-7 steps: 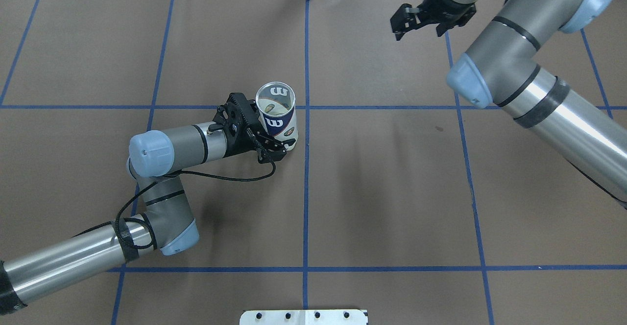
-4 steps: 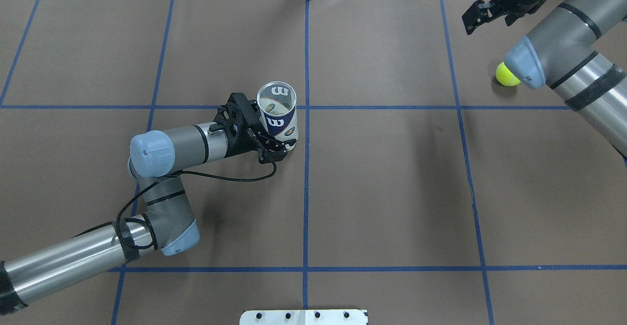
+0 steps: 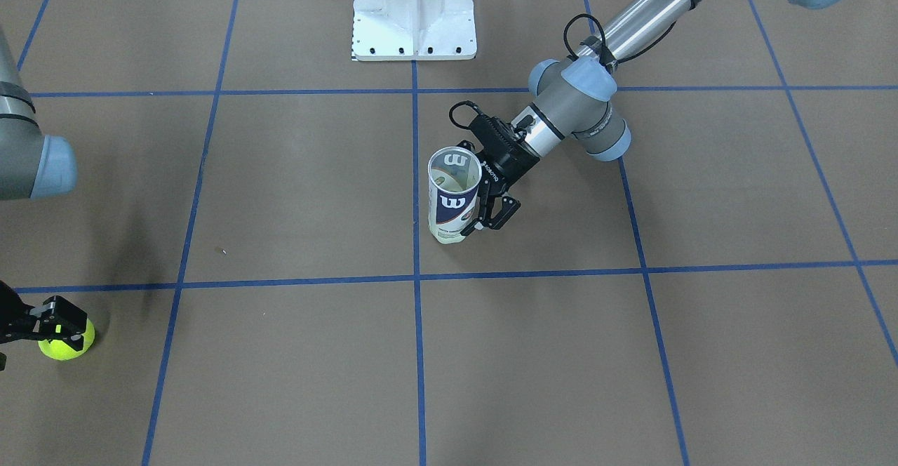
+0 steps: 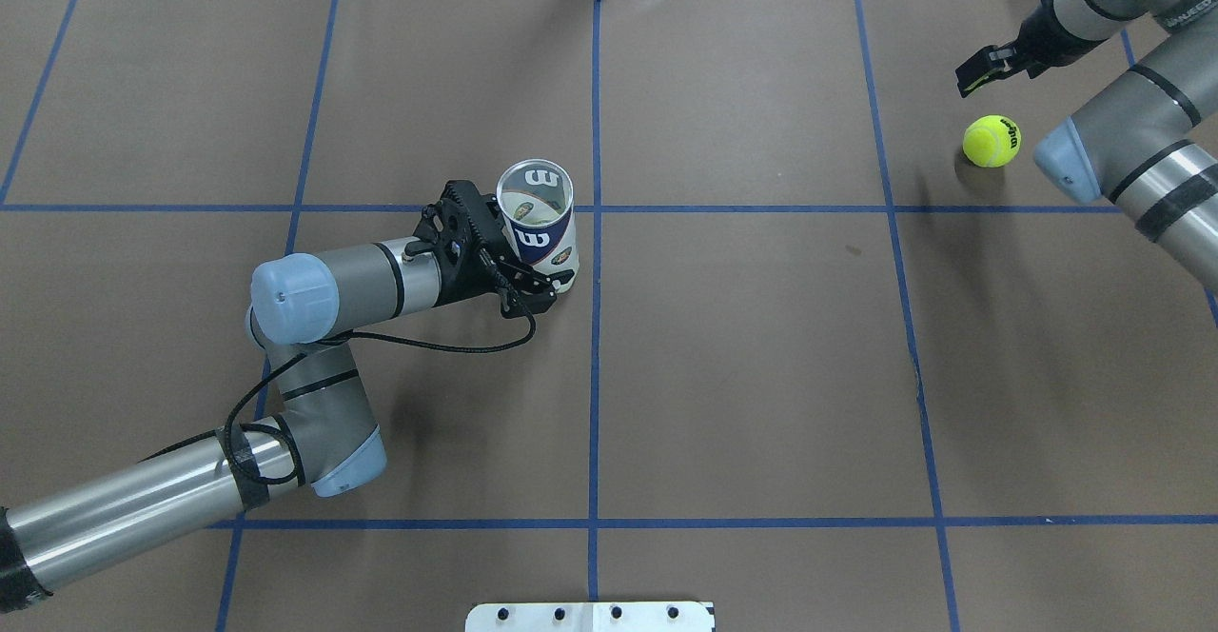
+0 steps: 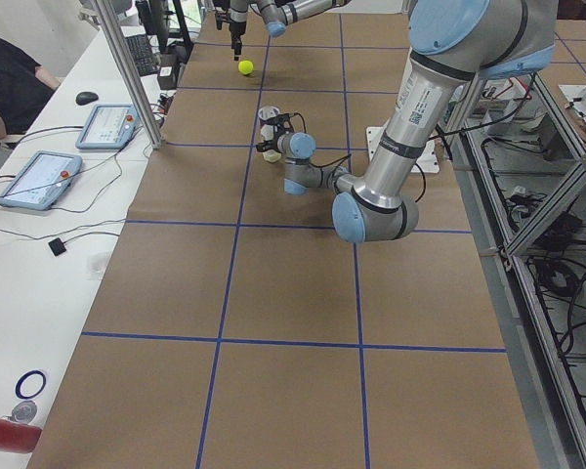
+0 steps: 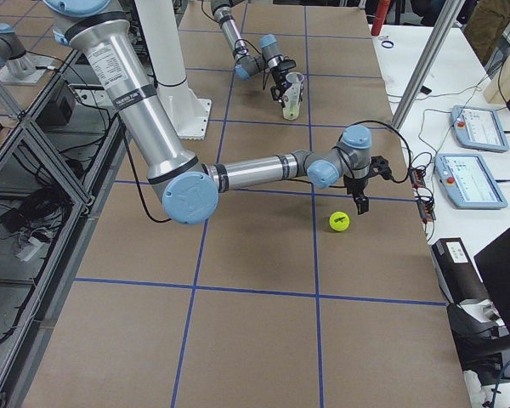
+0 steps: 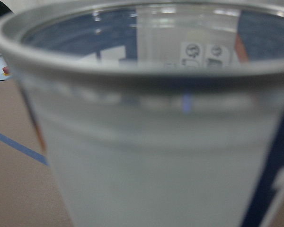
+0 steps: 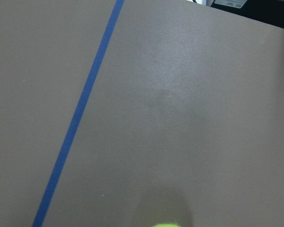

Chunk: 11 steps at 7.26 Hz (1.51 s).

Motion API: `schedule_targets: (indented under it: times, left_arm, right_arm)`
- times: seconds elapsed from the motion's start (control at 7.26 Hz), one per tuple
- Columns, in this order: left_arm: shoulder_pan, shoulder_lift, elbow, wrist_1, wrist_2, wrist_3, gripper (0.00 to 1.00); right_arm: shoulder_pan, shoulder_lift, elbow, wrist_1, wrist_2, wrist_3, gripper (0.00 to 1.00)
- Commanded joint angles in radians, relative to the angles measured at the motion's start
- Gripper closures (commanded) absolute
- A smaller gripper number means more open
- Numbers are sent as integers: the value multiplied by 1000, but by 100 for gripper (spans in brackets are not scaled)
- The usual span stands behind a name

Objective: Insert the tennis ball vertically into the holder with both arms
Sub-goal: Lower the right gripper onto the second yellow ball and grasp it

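The holder (image 4: 538, 218), a clear can with a navy-and-white "W" label, stands upright with its mouth open near the table's middle. It also shows in the front view (image 3: 454, 196) and fills the left wrist view (image 7: 146, 142). My left gripper (image 4: 544, 287) is open around the can's lower part (image 3: 478, 219). A yellow-green tennis ball (image 4: 991, 141) lies on the table at the far right (image 3: 65, 343). My right gripper (image 4: 988, 66) hangs open and empty just above and beyond the ball (image 3: 35, 325). Only a sliver of ball (image 8: 165, 225) shows in the right wrist view.
The white pedestal base (image 3: 414, 10) stands at the robot's side of the table (image 4: 590, 616). Blue tape lines grid the brown table cover. Operator tablets (image 6: 480, 127) lie on a side bench beyond the far edge (image 5: 107, 125).
My right arm has swung from far centre-right to the far right corner, and its gripper now hangs by the ball, which has come into view. The left arm and can have not moved.
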Motion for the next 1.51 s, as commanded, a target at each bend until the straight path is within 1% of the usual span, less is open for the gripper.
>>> schedule_targets:
  times: [0.0,0.28,0.83,0.96,1.1,1.24,1.38]
  left_arm:
    - [0,2,0,0,-1,0,1]
    - [0,3,0,2,1,2,1]
    - [-2,3,0,0,-1,3,1]
    - [0,3,0,0,1,3,1]
    - [-2,3,0,0,-1,3,1]
    - [-2,3,0,0,-1,5,1]
    - [-2,3,0,0,-1,6,1]
  right_arm:
    - [-31,-18,-45,20,-22,-11,1]
    - [-56,-22,-57,18,-33,-13,1]
    - [-67,-42,-62,17,-32,-43,1]
    - [-68,-39,-66,17,-30,-42,25]
    - [-68,-35,-66,17,-28,-40,83]
    - [-68,-32,-65,17,-28,-43,100]
    - [-42,-23,-48,17,-19,-42,100]
